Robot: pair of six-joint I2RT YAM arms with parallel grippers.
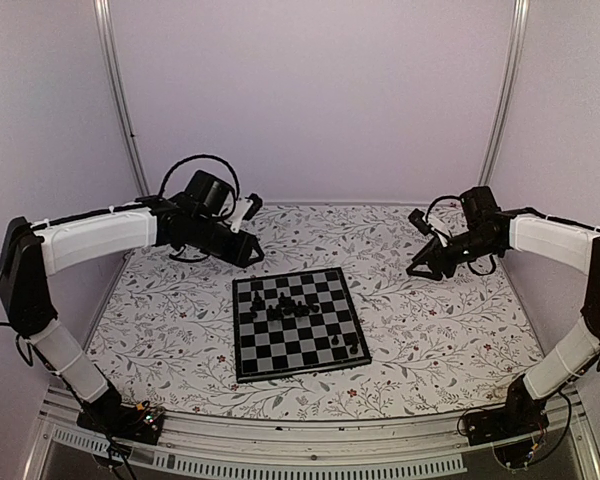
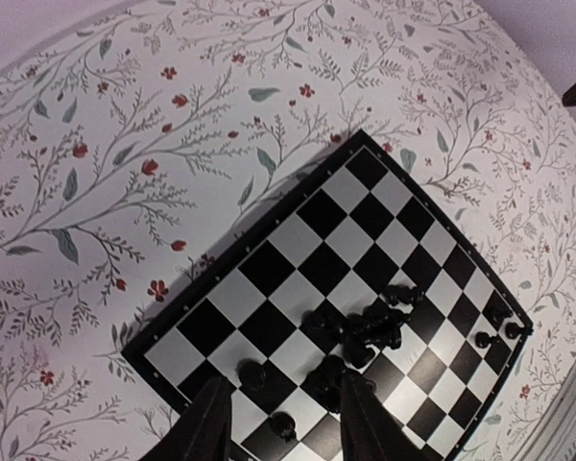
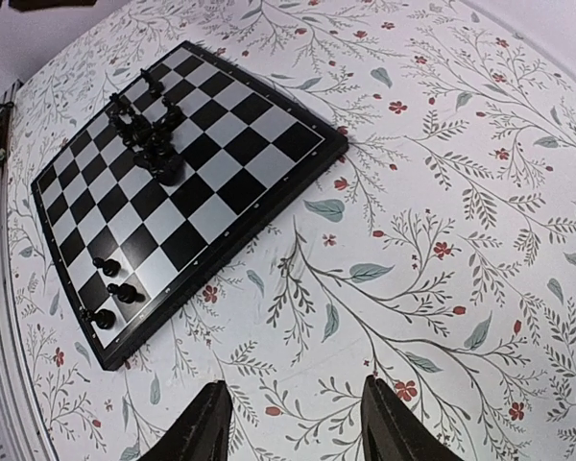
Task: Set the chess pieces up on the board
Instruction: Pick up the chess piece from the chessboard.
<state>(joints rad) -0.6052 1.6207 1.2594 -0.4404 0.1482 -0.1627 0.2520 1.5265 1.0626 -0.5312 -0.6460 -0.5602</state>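
Though untouched, board (image 2: 298, 250) near left tool (image 2: 284, 401)

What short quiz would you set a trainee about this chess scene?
1. True or false: the tiny black chess pieces all stand in two neat rows on the flat black-and-grey chessboard.
2. Pick one: the right claw hangs open over A) the chessboard, B) the floral table cover, C) a wooden box.
3. Count: how many pieces stand apart from the rest by the chessboard's near right corner?

Key:
1. False. Most are bunched together away from the edges.
2. B.
3. Three.
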